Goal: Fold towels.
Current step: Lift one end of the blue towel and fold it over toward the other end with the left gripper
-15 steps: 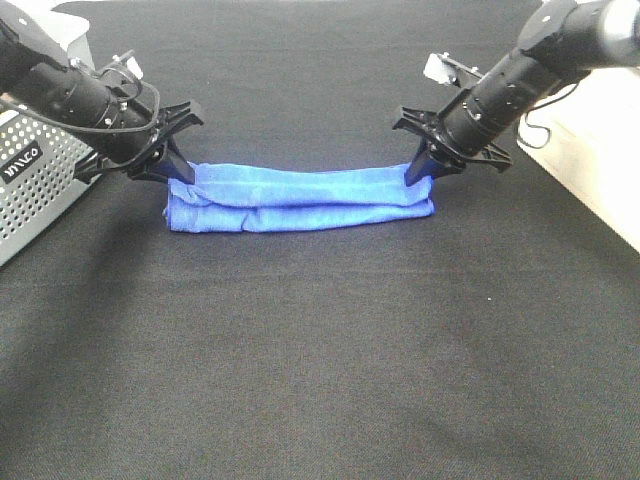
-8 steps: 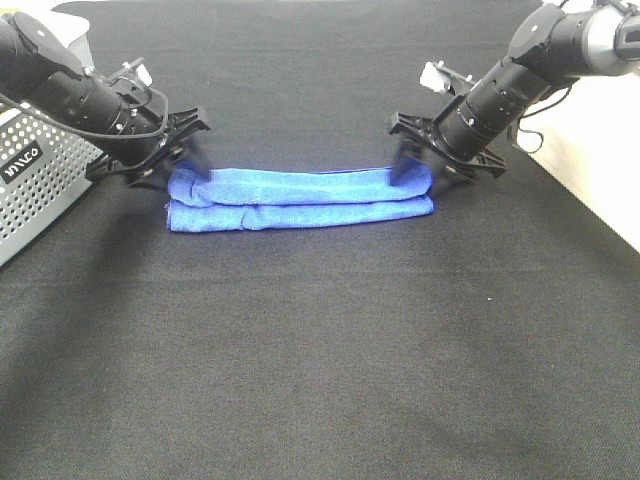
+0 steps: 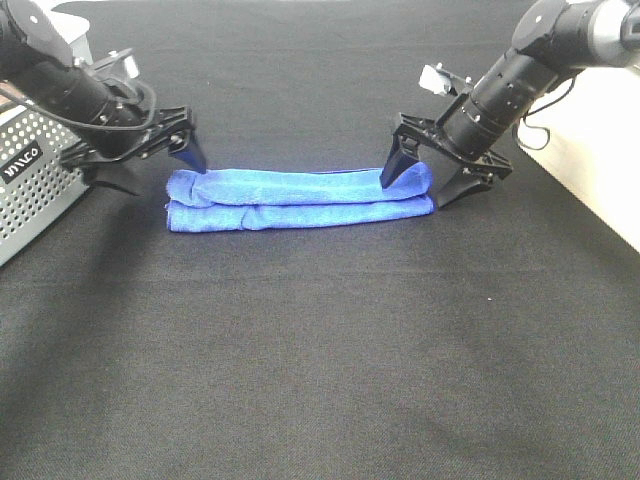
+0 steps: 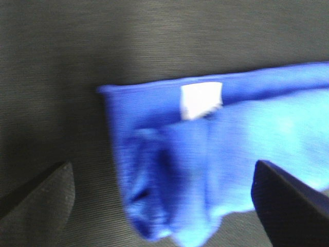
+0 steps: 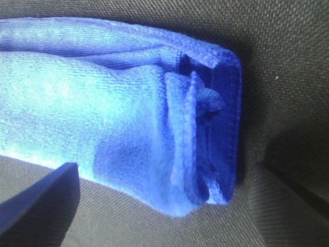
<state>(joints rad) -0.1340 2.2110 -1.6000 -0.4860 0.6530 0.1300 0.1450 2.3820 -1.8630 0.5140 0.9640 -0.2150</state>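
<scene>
The royal-blue towel [image 3: 300, 200] lies on the black cloth as a long, narrow folded strip, running left to right. My left gripper [image 3: 155, 165] is open and empty just above the strip's left end, with one finger on each side of it. The left wrist view shows that end [image 4: 205, 154] with its white tag [image 4: 201, 99] between the spread fingertips [image 4: 36, 198]. My right gripper [image 3: 425, 182] is open and empty, straddling the strip's right end. The right wrist view shows the layered folded edge [image 5: 103, 113] close up.
A grey perforated basket [image 3: 35, 180] stands at the left edge, close behind my left arm. A white surface [image 3: 590, 160] borders the black table cloth [image 3: 320, 350] on the right. A cable hangs near the right arm.
Both grippers were shut on the towel's ends a second ago. They have opened and let go, and the strip has settled flatter on the cloth.
</scene>
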